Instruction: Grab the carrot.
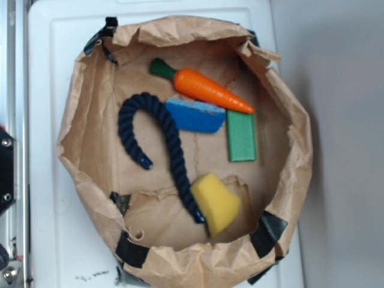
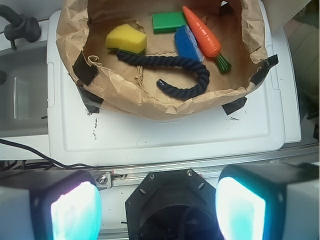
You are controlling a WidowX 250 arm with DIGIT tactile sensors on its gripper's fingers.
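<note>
White table (image 1: 54,120), paper bag (image 1: 84,144): carrot (image 1: 207,88) inside at far edge; gripper (image 2: 157,207) spread wide, well outside bag.

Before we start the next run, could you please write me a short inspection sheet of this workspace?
Surface: white lid carrying a brown paper bowl taped at the rim.
Job's things: carrot lies in the bowl, tip over the green block, leaning on the blue sponge.
Clutter: dark blue rope, yellow sponge wedge.
Grippers: gripper open, outside the bowl, holding nothing.
Cables: black cable left of the lid in the wrist view.
Surroundings: metal rail beside the lid.
</note>
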